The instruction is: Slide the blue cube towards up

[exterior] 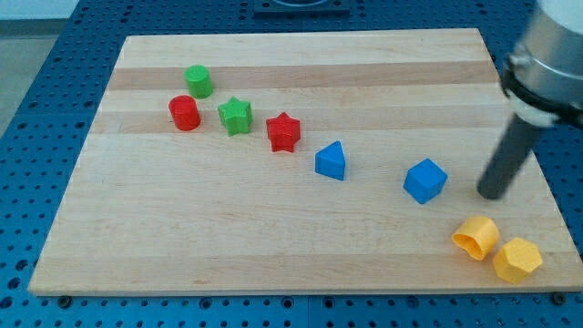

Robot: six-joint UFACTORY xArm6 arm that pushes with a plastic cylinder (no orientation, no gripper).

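The blue cube [425, 180] lies on the wooden board [273, 237] at the view's right of centre. My tip [492, 195] rests on the board a short way to the cube's right, apart from it, with a gap of bare wood between them. A second blue block, wedge-shaped [331, 161], lies to the cube's left.
A red star [283, 132], a green star [235, 116], a red cylinder [184, 113] and a green cylinder [199, 81] lie in a group at the upper left. Two yellow blocks [476, 238] [516, 260] lie at the lower right corner, below my tip.
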